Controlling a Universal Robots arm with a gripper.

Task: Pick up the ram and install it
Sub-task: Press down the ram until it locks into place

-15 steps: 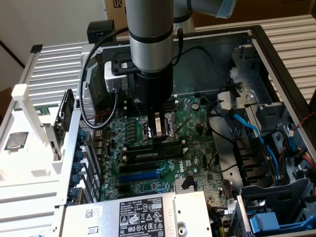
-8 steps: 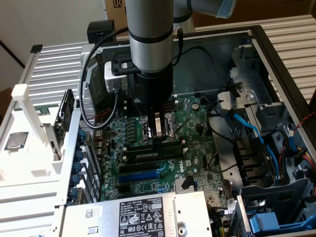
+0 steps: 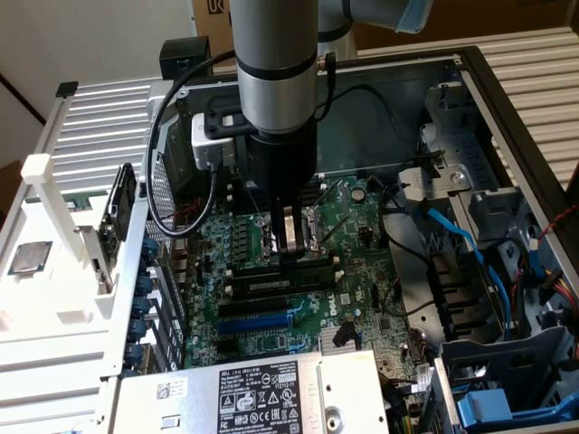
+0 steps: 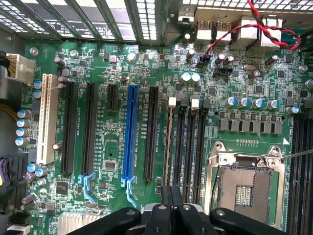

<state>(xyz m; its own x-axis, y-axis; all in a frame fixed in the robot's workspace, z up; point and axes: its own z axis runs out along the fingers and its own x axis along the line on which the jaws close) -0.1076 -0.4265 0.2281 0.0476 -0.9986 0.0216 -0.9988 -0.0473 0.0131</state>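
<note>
Gripper [image 3: 289, 246] at centre of exterior frame, fingers pinched fully shut, tips down on ram [image 3: 271, 282] lying in black slot on motherboard [image 3: 348, 298], likely pressing it home. Nothing visibly held. Blue slot [image 4: 129, 134] untouched.

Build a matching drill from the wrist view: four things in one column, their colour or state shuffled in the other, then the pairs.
Things:
1. gripper
2. expansion slot between two black ones
3. processor socket
4. twisted wire pair

Colour or state:
A. red and black
B. shut
C. blue
D. empty, with a metal frame around it

Pairs: 1-B, 2-C, 3-D, 4-A
</note>
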